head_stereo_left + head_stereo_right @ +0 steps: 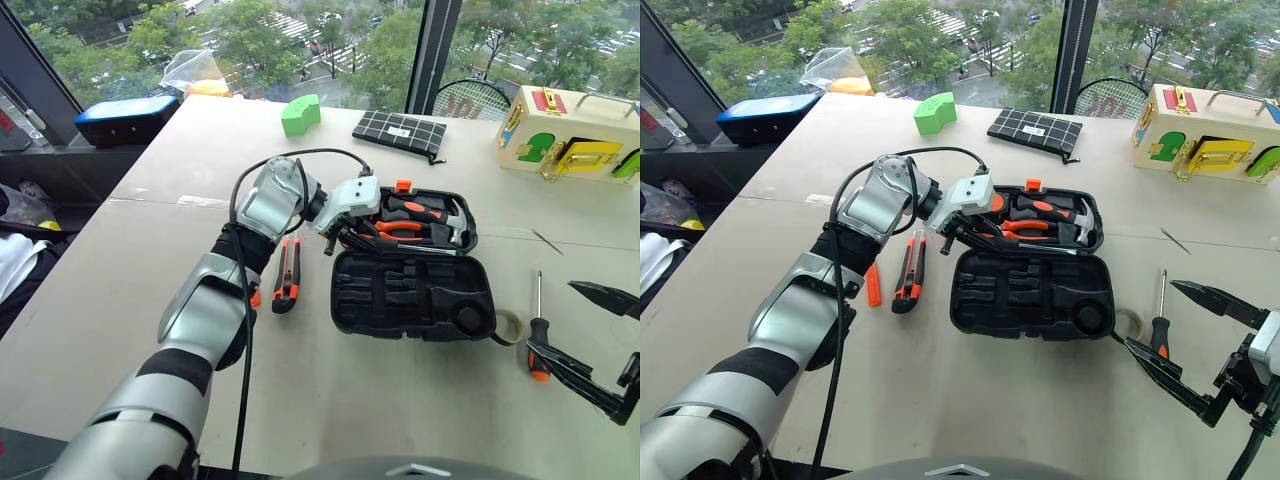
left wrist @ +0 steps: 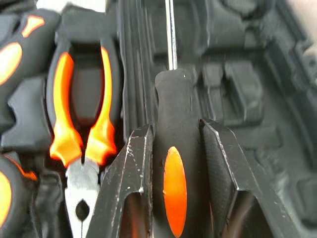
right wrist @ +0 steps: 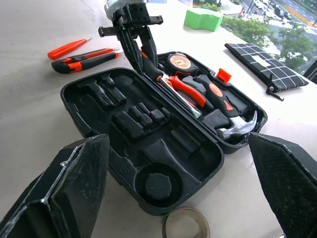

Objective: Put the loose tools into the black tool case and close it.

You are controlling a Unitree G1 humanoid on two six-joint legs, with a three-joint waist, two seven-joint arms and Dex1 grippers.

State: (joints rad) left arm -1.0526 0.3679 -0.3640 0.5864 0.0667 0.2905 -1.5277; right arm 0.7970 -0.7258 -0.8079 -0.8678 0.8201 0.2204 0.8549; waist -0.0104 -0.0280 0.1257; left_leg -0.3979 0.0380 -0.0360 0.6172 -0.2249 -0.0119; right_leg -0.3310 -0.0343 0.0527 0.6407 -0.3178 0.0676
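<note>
Black moulded tool case [image 1: 412, 294] on a pale beige counter [image 1: 150, 240]. Orange-and-black pliers [image 1: 400, 228] in the lid, an orange latch [image 1: 403, 185] on its edge. The utility knife [image 1: 286, 274] is orange and black. Green block [image 1: 300, 114], black pouch [image 1: 400, 131] with a white grid, blue-topped box [image 1: 125, 118].

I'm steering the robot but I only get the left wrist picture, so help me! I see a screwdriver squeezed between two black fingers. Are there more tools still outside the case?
Observer: Yes. A second screwdriver lies on the table right of the black tool case.
Operator: Anything on the other side?
Observer: A utility knife lies left of the case, with a small orange pointed tool beside it.
Operator: Where's the tape roll?
Observer: The tape roll sits against the case's near right corner.
Operator: What's my other hand doing?
Observer: The right gripper is open, empty, near the second screwdriver.
</note>
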